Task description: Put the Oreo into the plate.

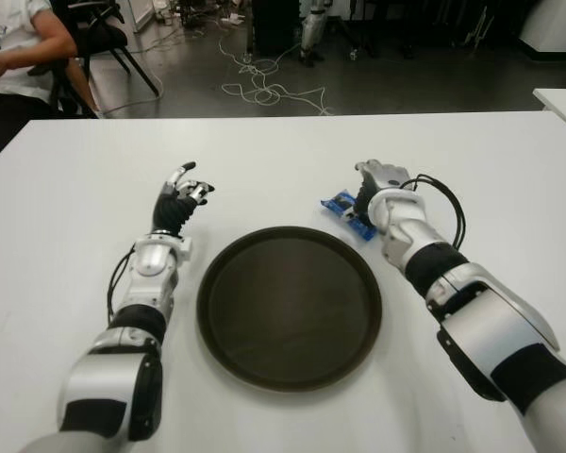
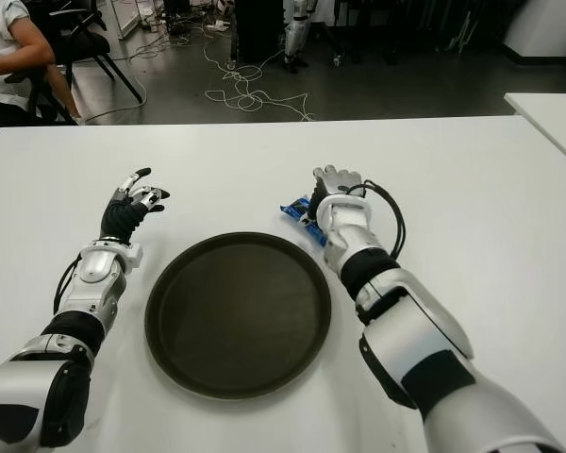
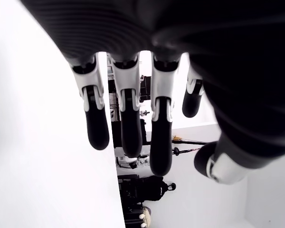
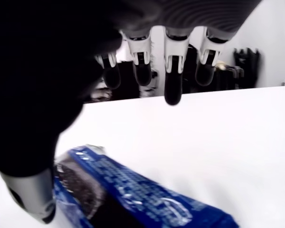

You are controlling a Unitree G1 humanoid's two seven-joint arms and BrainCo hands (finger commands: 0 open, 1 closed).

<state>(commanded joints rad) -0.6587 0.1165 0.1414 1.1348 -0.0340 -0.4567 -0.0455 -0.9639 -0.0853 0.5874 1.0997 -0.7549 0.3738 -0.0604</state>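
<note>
Just past the plate's far right rim, the right hand [image 1: 382, 184] hovers over the Oreo [image 1: 347, 213], fingers [image 4: 173, 83] extended and holding nothing. The blue packet lies on the table [image 1: 283, 160] beneath the palm, on its plate-facing side, long axis slanting toward the plate [image 1: 290, 307]. The left hand [image 1: 181, 203], relaxed and empty, shows left of the plate, farther from the Oreo.

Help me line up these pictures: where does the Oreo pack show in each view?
Left eye: Oreo pack beside the right hand.
Right eye: Oreo pack just past the plate rim.
Left wrist: not in it.
Right wrist: Oreo pack under the fingers.
Shared landmark: the plate.
</note>
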